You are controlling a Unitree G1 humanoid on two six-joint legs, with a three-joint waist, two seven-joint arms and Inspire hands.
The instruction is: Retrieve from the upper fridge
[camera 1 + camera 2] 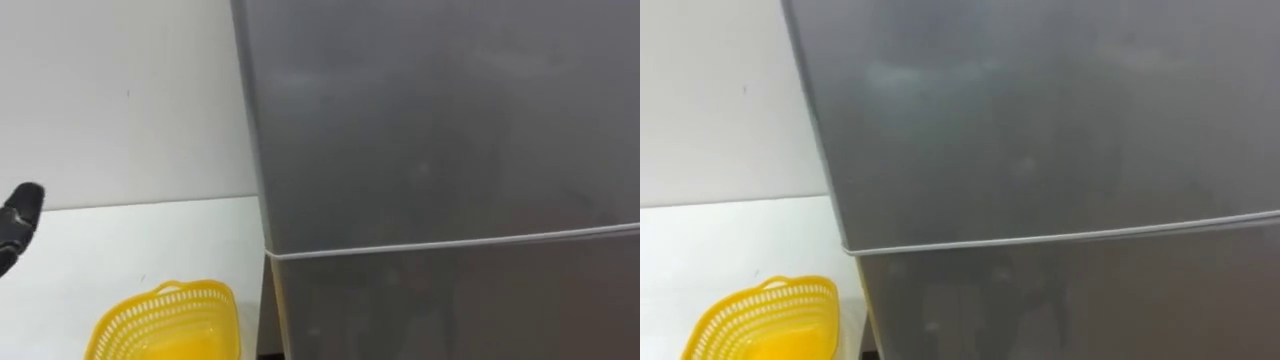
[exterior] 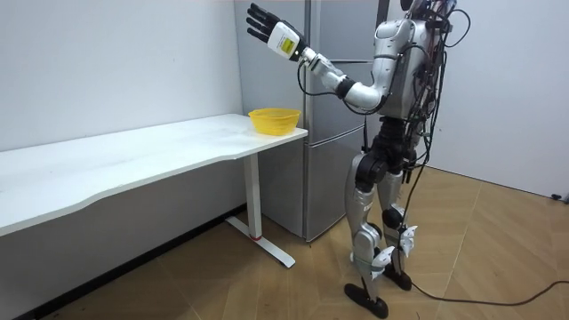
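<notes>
A grey fridge stands right before me, and its upper door is closed. A thin pale seam divides it from the lower door, also closed. In the room view I stand upright facing the fridge. My left arm is raised high toward the wall beside the fridge, and my left hand is open with straight, spread fingers that hold nothing. Its dark fingertips show at the left edge of the left eye view, apart from the door.
A yellow perforated basket sits on the end of the white table, close to the fridge's left side. The table runs along a white wall. Wooden floor lies behind me.
</notes>
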